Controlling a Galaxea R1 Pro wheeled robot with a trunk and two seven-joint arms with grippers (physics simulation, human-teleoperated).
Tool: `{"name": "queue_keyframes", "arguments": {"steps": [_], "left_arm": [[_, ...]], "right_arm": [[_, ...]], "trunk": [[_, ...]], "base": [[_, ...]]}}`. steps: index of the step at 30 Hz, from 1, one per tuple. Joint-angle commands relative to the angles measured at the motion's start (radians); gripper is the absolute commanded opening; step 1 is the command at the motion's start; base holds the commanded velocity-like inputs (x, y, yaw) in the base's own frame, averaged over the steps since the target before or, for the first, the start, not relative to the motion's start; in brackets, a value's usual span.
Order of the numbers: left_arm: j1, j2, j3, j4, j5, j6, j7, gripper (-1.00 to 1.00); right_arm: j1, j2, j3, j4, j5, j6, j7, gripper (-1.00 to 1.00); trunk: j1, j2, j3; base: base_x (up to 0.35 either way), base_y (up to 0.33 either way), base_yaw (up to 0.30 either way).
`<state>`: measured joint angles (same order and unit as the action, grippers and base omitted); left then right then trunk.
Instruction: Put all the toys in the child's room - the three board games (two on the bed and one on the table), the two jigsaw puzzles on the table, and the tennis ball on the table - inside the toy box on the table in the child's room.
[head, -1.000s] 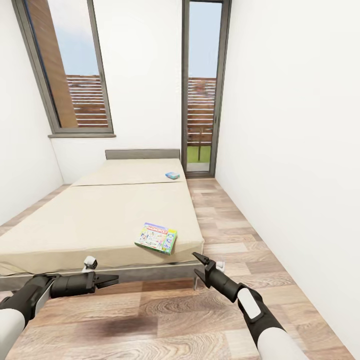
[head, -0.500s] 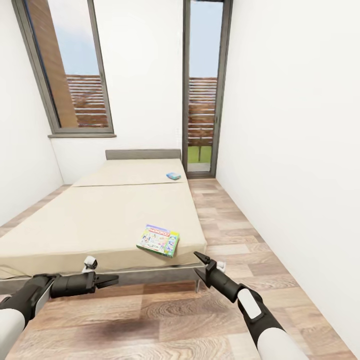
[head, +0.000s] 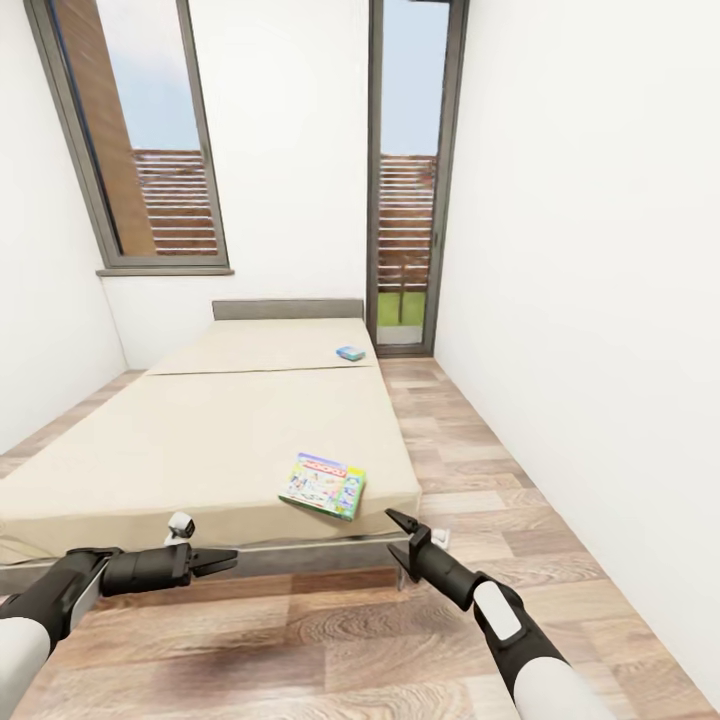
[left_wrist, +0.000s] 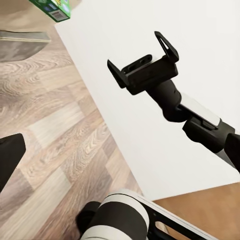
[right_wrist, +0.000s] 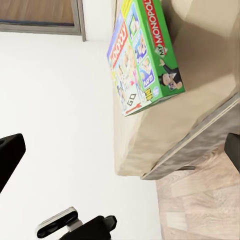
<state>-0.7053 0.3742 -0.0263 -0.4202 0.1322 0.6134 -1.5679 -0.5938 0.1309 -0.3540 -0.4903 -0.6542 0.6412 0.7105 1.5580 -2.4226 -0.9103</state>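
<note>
Green printed board-game box (head: 323, 485) sits slightly nearer than before — base crept forward; it lies just beyond the right gripper (head: 402, 533), fingers apart; left gripper (head: 222, 561) also open.

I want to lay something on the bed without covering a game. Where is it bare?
The bed is bare left of the green game, and between it and the small blue game near the headboard. Its right edge holds both.

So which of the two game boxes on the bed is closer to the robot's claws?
The green Monopoly box at the bed's near corner, just beyond the right gripper. The small blue box lies far up by the headboard.
</note>
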Motion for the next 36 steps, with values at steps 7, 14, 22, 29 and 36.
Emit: {"name": "queue_keyframes", "arguments": {"steps": [7, 14, 22, 29, 36], "left_arm": [[0.0, -0.001, -0.003, 0.0, 0.003, 0.01, -0.003, 1.0], [0.0, -0.003, -0.004, 0.0, 0.003, 0.009, -0.003, 1.0], [0.001, -0.004, -0.005, 0.0, 0.005, 0.008, -0.003, 1.0], [0.003, -0.009, -0.007, -0.001, 0.004, 0.006, -0.003, 1.0], [0.007, -0.04, -0.009, -0.001, 0.004, 0.005, -0.003, 1.0]], "right_arm": [[-0.001, 0.001, -0.004, 0.004, 0.0, 0.008, -0.012, 1.0], [0.001, 0.001, -0.003, 0.004, -0.001, 0.008, -0.009, 1.0], [0.002, 0.001, -0.005, 0.005, -0.005, 0.01, -0.007, 1.0], [0.001, 0.001, -0.004, 0.005, -0.027, 0.016, -0.009, 1.0], [0.001, 0.001, -0.005, 0.006, -0.035, 0.026, -0.009, 1.0]], "trunk": [[0.0, 0.0, -0.001], [0.0, 0.0, -0.001], [0.0, 0.0, -0.001], [0.0, 0.0, -0.001], [0.0, 0.0, -0.001]], "base": [[0.041, 0.114, 0.0], [0.01, 0.027, 0.0], [0.002, 0.006, 0.0], [0.0, 0.001, 0.0], [0.0, 0.0, 0.0]]}}
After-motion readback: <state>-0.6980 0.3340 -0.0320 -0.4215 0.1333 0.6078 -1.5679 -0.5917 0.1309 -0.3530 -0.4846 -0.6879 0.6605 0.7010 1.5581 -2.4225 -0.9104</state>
